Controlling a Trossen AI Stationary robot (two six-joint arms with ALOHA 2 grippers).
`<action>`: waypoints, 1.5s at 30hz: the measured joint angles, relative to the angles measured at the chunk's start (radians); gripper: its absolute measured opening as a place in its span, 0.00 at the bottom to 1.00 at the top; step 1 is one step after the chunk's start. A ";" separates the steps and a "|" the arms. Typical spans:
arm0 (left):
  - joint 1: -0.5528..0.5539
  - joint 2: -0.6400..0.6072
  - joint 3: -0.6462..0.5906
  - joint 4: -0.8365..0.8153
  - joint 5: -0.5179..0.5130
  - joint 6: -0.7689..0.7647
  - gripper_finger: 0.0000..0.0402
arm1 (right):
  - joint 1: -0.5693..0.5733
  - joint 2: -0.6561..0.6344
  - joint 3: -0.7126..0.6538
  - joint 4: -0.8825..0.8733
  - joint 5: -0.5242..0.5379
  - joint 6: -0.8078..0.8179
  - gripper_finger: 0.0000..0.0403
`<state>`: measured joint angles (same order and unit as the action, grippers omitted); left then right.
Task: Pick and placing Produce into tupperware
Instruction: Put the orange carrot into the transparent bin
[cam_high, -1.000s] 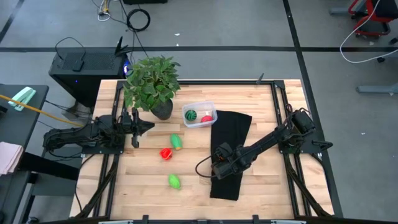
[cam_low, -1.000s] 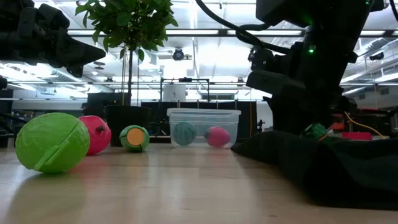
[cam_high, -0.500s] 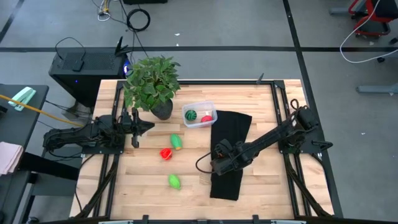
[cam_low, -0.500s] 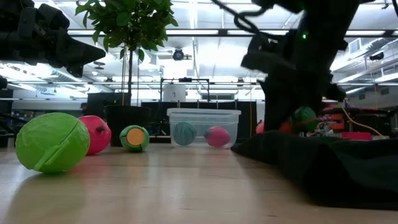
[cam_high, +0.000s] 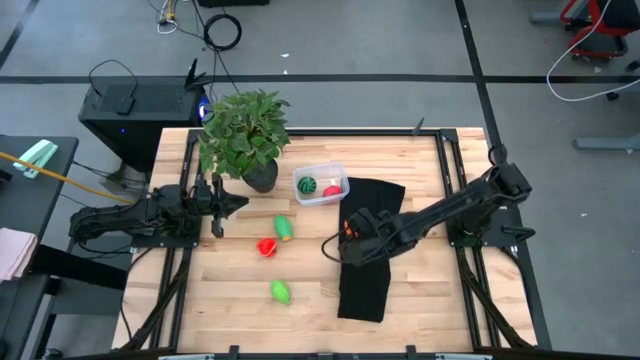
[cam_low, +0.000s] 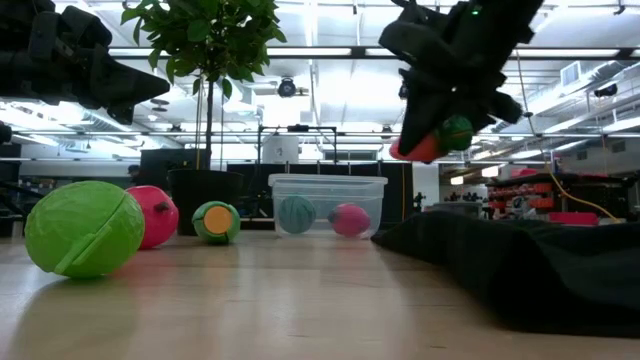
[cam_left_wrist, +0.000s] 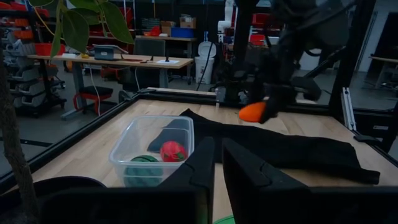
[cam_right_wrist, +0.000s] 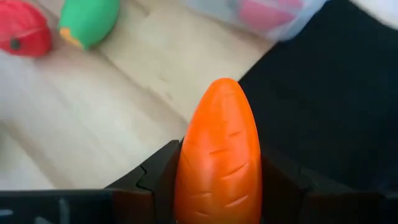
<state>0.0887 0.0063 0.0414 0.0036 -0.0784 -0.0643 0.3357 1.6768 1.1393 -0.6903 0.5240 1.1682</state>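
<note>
My right tool (cam_high: 352, 228) has come up off the black cloth (cam_high: 372, 262). A moment ago it was low down on the cloth, and now it hangs in the air above it. It has the carrot (cam_right_wrist: 219, 149) with it! My two fingers are partly closed, one on each side of the orange carrot, and they squeeze it snugly. The low view shows the carrot (cam_low: 422, 146) well above the desk (cam_high: 310, 300), with its green top poking out to one side.

This means the picking part is done for this one. Now I think I need to carry it over to the tupperware (cam_high: 321, 185), which sits on the desk near the plant pot (cam_high: 261, 177) (that pot is not where the food goes). The tub is near my tool, just past the far edge of the cloth. A dark green round toy (cam_high: 307, 185) and a red toy (cam_high: 333, 190) already lie inside it.

Three toys wait on the wood: a light green one (cam_high: 284, 228), a red one (cam_high: 267, 246) just beside it, and another light green one (cam_high: 281, 292) nearer the front edge.

My left tool (cam_high: 217, 206) rests near the plant, pinched shut and holding nothing.
</note>
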 joint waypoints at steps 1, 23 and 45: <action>0.000 0.000 0.000 0.000 0.000 0.000 0.08 | -0.011 -0.005 0.000 0.000 0.000 -0.018 0.46; 0.000 0.000 0.000 0.000 0.000 0.000 0.09 | -0.357 -0.097 0.000 0.208 -0.200 -0.449 0.46; 0.000 0.000 0.000 0.000 0.000 0.008 0.07 | -0.647 -0.102 0.027 0.278 -0.385 -0.824 0.46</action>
<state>0.0887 0.0063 0.0414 0.0034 -0.0784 -0.0559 -0.3118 1.5745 1.1667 -0.4122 0.1386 0.3446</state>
